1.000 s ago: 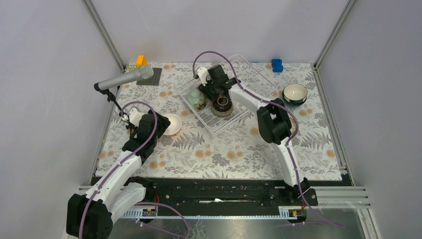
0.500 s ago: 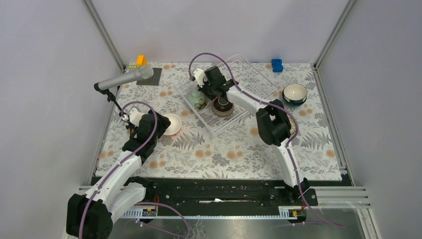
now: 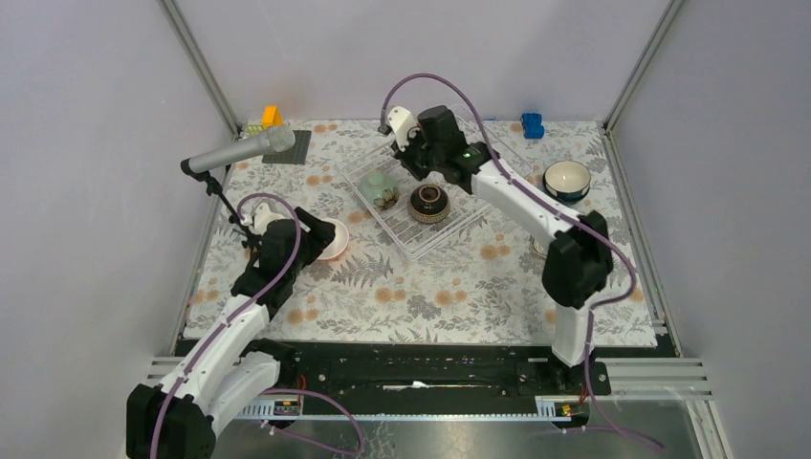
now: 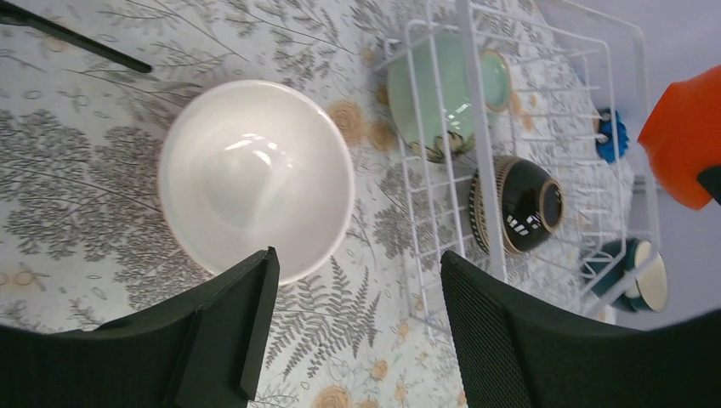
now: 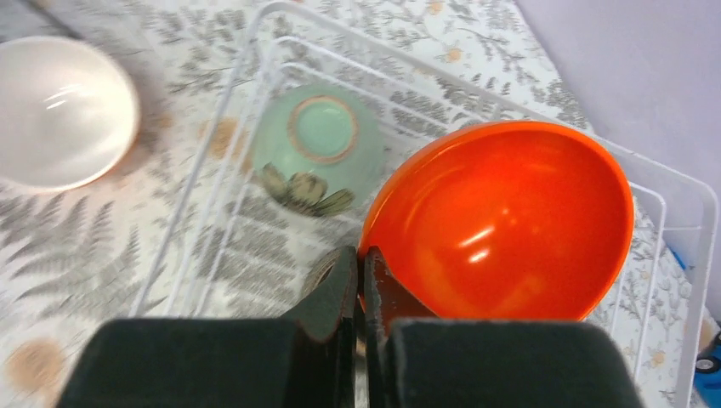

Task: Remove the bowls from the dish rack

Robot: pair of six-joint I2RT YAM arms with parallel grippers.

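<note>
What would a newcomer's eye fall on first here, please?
The orange bowl, pinched at its rim by the right gripper over the dish rack, stands out. The pale green bowl and dark patterned bowl lie in the rack; the white bowl sits before the open left gripper.

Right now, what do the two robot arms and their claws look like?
Both the left arm and right arm have white links joined by black joint housings, with a purple cable looping along each. A small green light glows on the right arm. The left claw and right claw have black, flat fingers.
</note>
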